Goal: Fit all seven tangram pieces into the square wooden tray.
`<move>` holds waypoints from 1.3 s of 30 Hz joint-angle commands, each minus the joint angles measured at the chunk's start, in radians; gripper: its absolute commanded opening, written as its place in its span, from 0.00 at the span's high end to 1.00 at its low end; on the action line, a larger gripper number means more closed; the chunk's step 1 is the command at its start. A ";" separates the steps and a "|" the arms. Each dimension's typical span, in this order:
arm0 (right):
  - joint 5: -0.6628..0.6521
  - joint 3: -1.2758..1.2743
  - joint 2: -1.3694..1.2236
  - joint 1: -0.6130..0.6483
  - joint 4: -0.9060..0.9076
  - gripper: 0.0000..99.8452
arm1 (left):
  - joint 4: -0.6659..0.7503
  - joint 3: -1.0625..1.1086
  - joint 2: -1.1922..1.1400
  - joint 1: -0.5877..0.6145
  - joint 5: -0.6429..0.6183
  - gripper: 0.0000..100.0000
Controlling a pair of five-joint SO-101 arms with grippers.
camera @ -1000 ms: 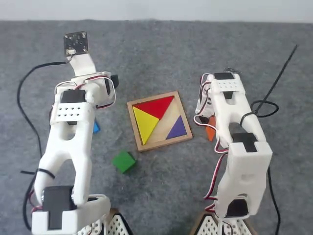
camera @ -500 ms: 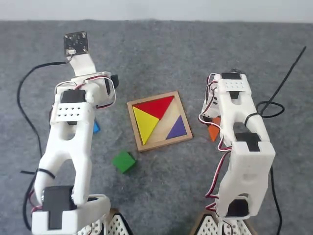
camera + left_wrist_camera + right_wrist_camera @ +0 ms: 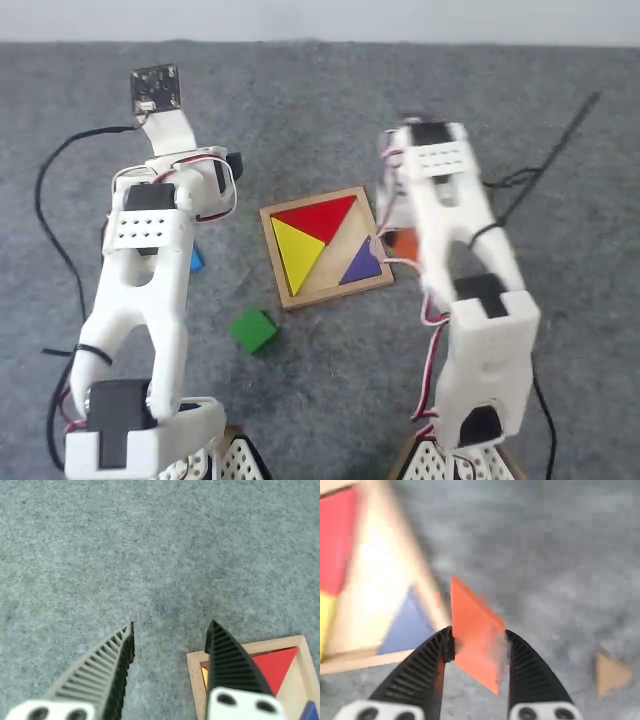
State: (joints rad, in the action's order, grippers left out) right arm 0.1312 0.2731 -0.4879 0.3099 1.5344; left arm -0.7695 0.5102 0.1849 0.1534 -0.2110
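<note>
High view: the wooden tray (image 3: 335,291) has a red triangle (image 3: 318,218), yellow triangle (image 3: 292,257) and purple triangle (image 3: 360,264) in it, and the orange piece (image 3: 403,243) is just beside its right edge. Left wrist: left gripper (image 3: 170,635) is spread wide over the carpet (image 3: 150,540) by the tray's corner. Right wrist: right gripper (image 3: 476,640) is clamped on the orange piece.

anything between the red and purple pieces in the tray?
No piece. In the high view, the stretch between the red triangle and the purple triangle is bare wood floor of the tray.
</note>
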 commanded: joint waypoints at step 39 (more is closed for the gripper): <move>-0.060 0.491 -0.343 0.124 -0.061 0.77 | 0.021 -0.005 0.009 -0.008 0.008 0.78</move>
State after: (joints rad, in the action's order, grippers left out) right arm 0.0652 0.7104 -0.8424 0.4404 1.4592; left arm -0.7695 0.5102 0.1849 0.1550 -0.2110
